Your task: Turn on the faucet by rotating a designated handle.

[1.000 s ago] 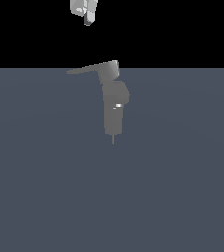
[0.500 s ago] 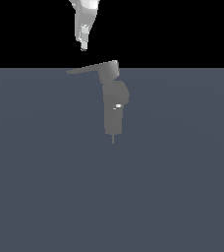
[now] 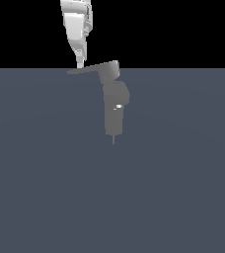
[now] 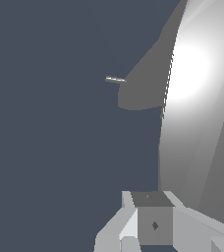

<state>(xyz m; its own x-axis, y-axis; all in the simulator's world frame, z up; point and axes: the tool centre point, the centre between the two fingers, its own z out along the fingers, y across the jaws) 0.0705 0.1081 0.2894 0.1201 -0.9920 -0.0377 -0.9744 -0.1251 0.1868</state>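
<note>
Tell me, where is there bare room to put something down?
The flat slate-blue floor lies bare on both sides of the small matte grey faucet and below its thin pin. It is crowded only at the top, where the glossy white gripper meets the thin flat grey handle.

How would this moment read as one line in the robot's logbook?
white gripper: at thin grey lever handle tip | matte grey faucet: upright | jaws: unclear

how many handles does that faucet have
1. The handle is a thin flat lever on the cap at the top of the faucet, pointing toward the exterior view's left, just below the claw. Another behind the column could be hidden.
</note>
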